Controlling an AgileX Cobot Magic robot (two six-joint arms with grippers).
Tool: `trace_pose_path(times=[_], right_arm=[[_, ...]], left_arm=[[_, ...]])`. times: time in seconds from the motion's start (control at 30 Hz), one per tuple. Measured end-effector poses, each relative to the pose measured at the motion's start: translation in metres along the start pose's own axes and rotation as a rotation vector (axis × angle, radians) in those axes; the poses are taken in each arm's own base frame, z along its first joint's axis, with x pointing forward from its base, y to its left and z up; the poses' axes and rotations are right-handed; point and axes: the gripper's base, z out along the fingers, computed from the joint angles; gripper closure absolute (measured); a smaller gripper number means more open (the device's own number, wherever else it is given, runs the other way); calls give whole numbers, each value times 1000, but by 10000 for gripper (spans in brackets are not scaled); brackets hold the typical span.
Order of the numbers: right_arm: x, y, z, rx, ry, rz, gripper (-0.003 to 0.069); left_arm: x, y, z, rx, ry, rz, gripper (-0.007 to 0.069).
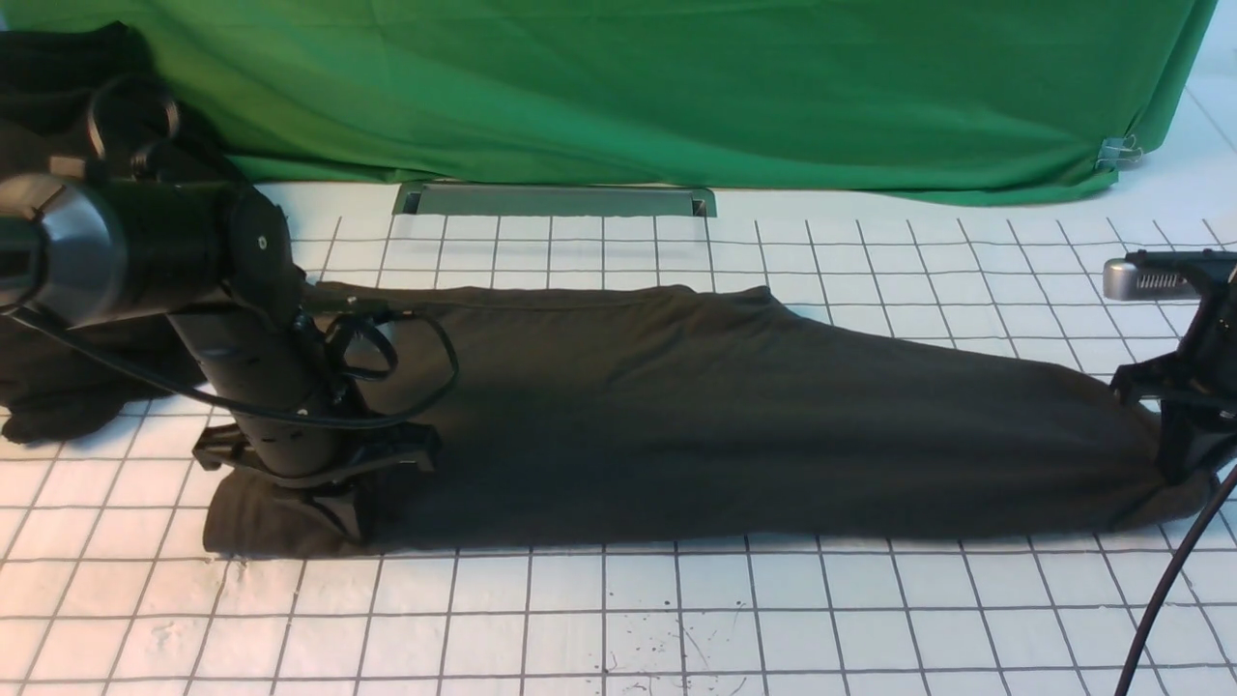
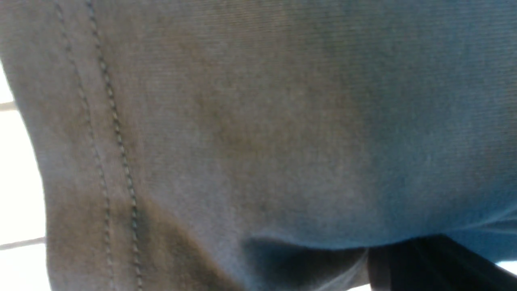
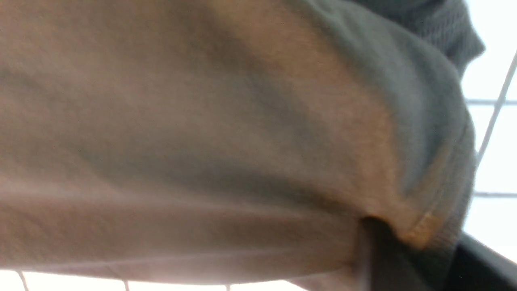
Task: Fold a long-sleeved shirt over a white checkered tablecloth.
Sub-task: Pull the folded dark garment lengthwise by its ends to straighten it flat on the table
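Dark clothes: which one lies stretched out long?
The brownish shirt in the middle, laid out sideways; the blacker garment sits bunched up at the far left.

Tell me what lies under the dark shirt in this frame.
The long-sleeved shirt lies on the white checkered tablecloth, whose grid shows in front of and behind it. Whether anything else sits beneath cannot be seen; the fabric covers it.

The shirt is dark brownish-black jersey, folded into one long band that lies crosswise on the tablecloth. Its left end is broad and it narrows toward the right end. Its near edge runs almost straight along a grid line, and the top shows only soft creases. A double row of stitching runs along one edge. The tablecloth is white, ruled in thin grey squares, and spread flat well beyond the shirt.
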Motion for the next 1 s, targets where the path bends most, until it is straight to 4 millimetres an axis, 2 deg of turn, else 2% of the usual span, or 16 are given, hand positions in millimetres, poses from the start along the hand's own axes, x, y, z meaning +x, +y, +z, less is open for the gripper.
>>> trace_pose_path(times=[0.07,0.13,0.23,0.3,0.33,0.4,0.47,0.5,0.57,0.73,0.8,0.87,0.93,1.0], right_arm=[[1,0,0,-1,7,6,319],[2,1,-3,-1,11,11,116],[4,4,-13,2,-12,9,3],[4,8,-19,3,-29,-2,-11],[3,13,-26,6,-53,-26,-13],[-3,21,-34,11,-109,-53,-13],[-8,24,-33,4,-150,-60,-13],[-8,24,-32,4,-153,-60,-13],[-14,25,-22,2,-157,-60,-13],[-23,19,21,-6,-63,-32,-10],[-24,18,25,-12,-48,-24,9],[-24,18,26,-17,-46,-26,82],[-24,20,26,-28,-47,-40,221],[-24,21,25,-28,-44,-62,469]], left_arm=[[0,0,0,0,2,2,629],[1,1,-3,-6,5,11,629],[3,1,-12,-16,-10,29,629],[5,1,-21,-21,-31,35,629],[7,1,-32,-25,-58,43,629],[10,-1,-50,-23,-107,48,629],[14,-2,-65,-20,-136,52,629],[15,-2,-66,-21,-141,53,629],[22,-3,-83,-20,-162,58,629],[35,-3,-109,-27,-202,70,629],[39,-3,-117,-35,-221,76,629],[41,-3,-122,-37,-235,79,629],[42,-3,-124,-37,-241,79,629],[42,-3,-124,-39,-239,79,629]])
